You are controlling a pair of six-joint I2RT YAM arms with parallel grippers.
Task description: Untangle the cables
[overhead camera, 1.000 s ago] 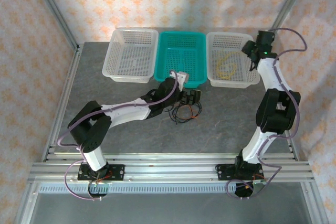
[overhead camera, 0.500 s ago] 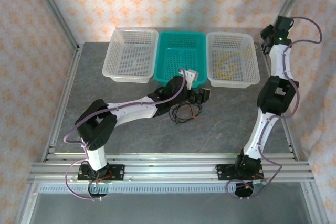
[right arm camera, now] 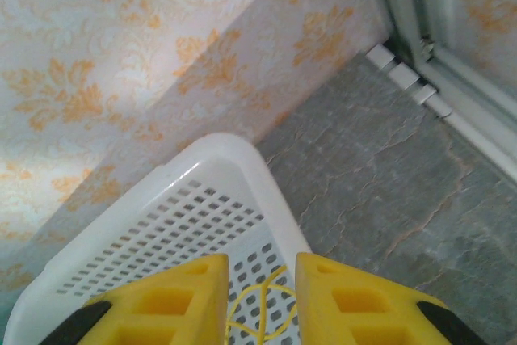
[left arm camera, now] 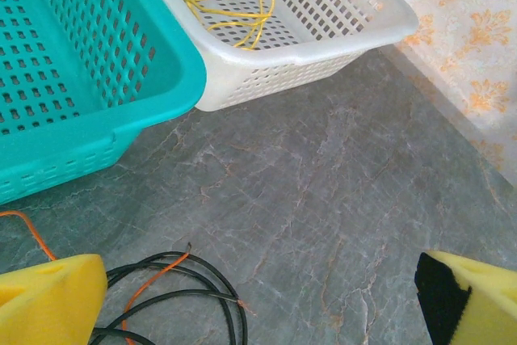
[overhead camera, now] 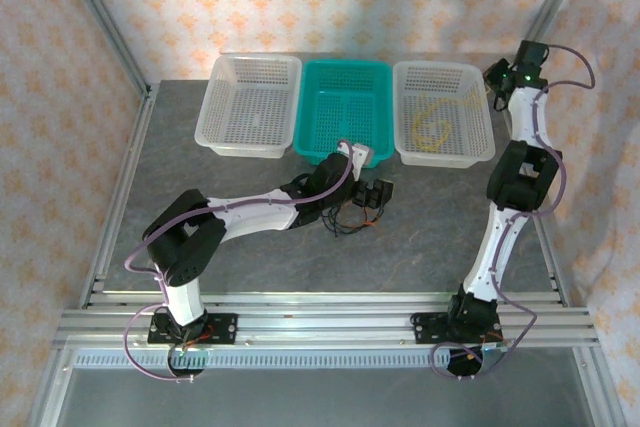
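Left claw (left arm camera: 258, 288) gapes wide and empty, its yellow foam pads (left arm camera: 48, 296) flanking looped black and orange cables (left arm camera: 182, 284) on the grey marbled tabletop (left arm camera: 339, 199). Right claw (right arm camera: 260, 296) stands at a narrow slit, gripping nothing, above the white perforated basket (right arm camera: 161, 199) holding the thin yellow cable (left arm camera: 230, 6). The overhead view adds a second white basket (overhead camera: 255, 102) at far left.

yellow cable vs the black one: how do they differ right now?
The yellow cable lies inside the right-hand white basket, while the black cable lies on the table. The yellow cable sits alone, while the black cable is crossed by an orange wire. Both are thin and loosely looped.
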